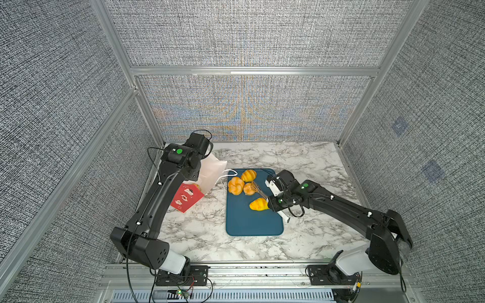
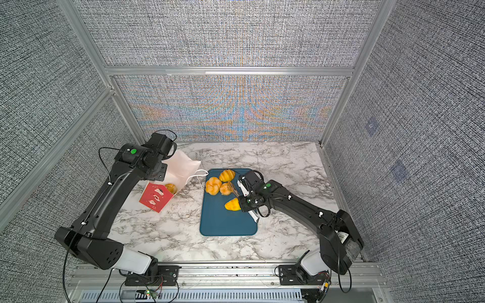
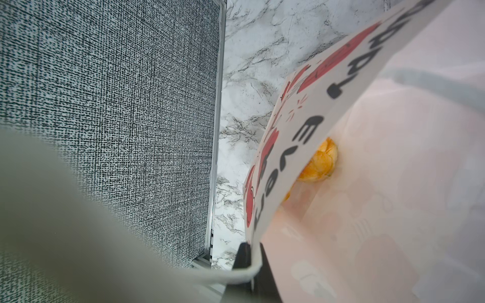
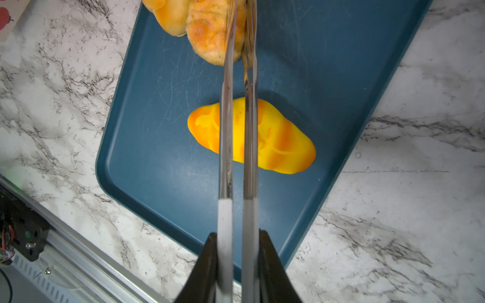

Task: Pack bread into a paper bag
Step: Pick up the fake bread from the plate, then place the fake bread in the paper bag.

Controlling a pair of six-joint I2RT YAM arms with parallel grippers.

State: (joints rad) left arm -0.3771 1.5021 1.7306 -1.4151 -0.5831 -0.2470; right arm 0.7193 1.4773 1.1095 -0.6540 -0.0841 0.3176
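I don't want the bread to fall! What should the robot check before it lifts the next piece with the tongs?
1. The left gripper clamps the paper bag rim: ok.
2. Bag mouth open, one roll inside: ok.
3. The right gripper squeezes the tongs: ok.
4. Tong tips around the bun: cannot tell.
5. All bread packed: not ok, four pieces lie on the tray.

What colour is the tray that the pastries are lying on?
Dark teal-blue, plain all over; the tray shows best in the right wrist view.
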